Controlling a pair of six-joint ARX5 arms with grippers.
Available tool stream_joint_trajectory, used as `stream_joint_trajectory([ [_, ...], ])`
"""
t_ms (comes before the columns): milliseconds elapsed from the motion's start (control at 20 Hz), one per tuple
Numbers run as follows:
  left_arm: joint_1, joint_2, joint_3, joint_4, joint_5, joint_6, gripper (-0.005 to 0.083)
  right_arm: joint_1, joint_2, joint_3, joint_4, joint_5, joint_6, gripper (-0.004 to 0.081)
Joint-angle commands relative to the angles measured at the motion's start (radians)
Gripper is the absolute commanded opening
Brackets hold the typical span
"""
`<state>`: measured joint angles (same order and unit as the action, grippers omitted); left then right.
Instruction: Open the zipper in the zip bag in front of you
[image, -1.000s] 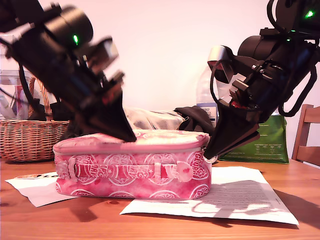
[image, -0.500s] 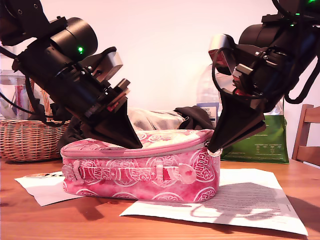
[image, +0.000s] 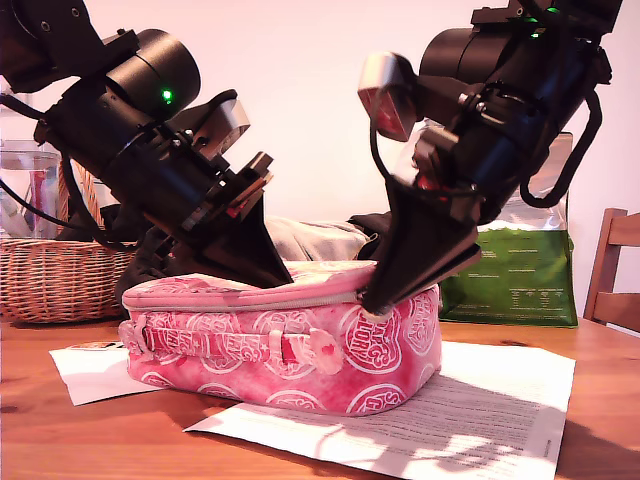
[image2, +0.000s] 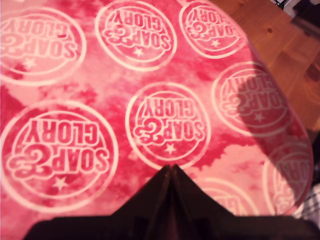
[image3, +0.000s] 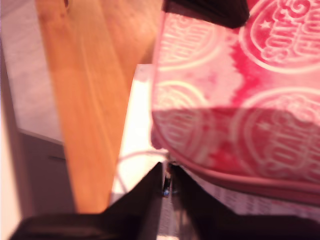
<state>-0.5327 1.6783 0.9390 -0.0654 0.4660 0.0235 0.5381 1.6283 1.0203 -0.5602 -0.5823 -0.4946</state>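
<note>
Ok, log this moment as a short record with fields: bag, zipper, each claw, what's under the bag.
bag: pink zip bag, resting flat
zipper: zipper line under the lid; how far it is open cannot be told
first claw: my first gripper, jaws together, tip pressed on the lid
second claw: my second gripper, pinching a small metal piece at the bag's edge
underneath: printed paper sheets on wooden table

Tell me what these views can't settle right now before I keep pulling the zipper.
- Zipper pull: hidden under my second gripper in the exterior view, blurred in the second wrist view.
- How far the zipper is open: exterior view shows one side only.
- My first gripper: shut on the zip bag lid; pressing or pinching, unclear.
</note>
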Motion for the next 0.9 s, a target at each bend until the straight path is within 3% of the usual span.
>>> stream_joint_trajectory([
  [0,-0.018,0.050,-0.020,0.002,-0.001,-0.021,-0.0019,0.023,-0.021,-0.003,0.020,-0.058,0.005,0.0208],
  [250,-0.023,0.011,-0.020,0.006,-0.003,-0.028,-0.0019,0.023,-0.026,-0.003,-0.049,-0.099,0.036,0.0320],
  [400,-0.027,-0.041,-0.020,-0.015,-0.020,-0.050,-0.0019,-0.015,-0.056,-0.003,-0.073,-0.096,0.035,0.0320],
  [550,-0.058,-0.098,-0.021,-0.047,-0.097,-0.050,-0.0019,-0.086,-0.130,-0.003,-0.071,-0.096,0.035,0.0317],
  [750,-0.135,-0.158,-0.031,-0.038,-0.198,-0.068,-0.0019,-0.185,-0.240,-0.003,-0.050,-0.091,0.035,0.0258],
  [850,-0.180,-0.193,-0.057,-0.015,-0.235,-0.089,-0.0019,-0.203,-0.270,-0.003,-0.034,-0.043,0.035,0.0245],
])
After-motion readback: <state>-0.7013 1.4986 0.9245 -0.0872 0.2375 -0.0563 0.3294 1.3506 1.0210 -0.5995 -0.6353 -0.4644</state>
